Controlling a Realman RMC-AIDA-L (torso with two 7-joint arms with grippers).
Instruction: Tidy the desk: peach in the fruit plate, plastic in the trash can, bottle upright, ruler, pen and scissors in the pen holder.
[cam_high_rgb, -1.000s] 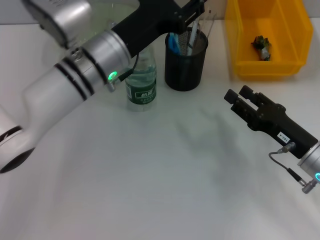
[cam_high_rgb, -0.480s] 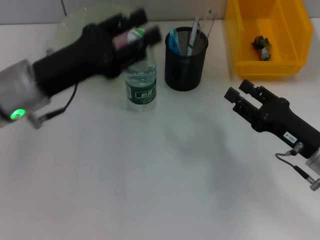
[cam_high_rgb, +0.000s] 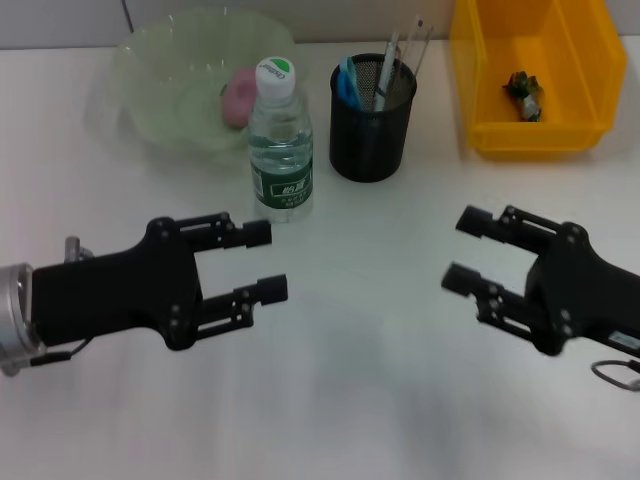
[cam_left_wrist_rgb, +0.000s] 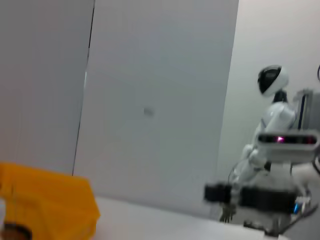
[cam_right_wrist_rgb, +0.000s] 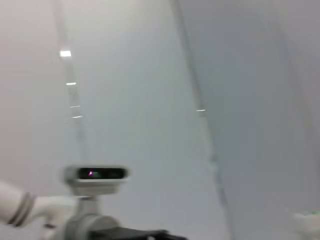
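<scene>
Behind the bottle (cam_high_rgb: 281, 140) the fruit plate (cam_high_rgb: 160, 100) is seen, peach (cam_high_rgb: 238, 97) inside | beside the bottle: pen holder (cam_high_rgb: 371, 125), trash can (cam_high_rgb: 530, 75) farther | nearer than the bottle: left gripper (cam_high_rgb: 262, 261), right gripper (cam_high_rgb: 466, 251), fingers apart, empty | bottle cap just seen at the right wrist view's edge.

The head view looks forward and steeply down onto the white tabletop (cam_high_rgb: 380, 400) from close above, taking in both black grippers near the camera and the far row of things up to the yellow plastic bin (cam_high_rgb: 528, 80) at far right.

The left wrist view faces level across the table towards the right side, showing a grey wall, that same yellow bin's corner (cam_left_wrist_rgb: 47, 207), and the right arm's black gripper (cam_left_wrist_rgb: 220, 192) farther off.

The right wrist view looks level and slightly upward towards the left, at a pale wall and a camera-like grey unit (cam_right_wrist_rgb: 96, 177).
</scene>
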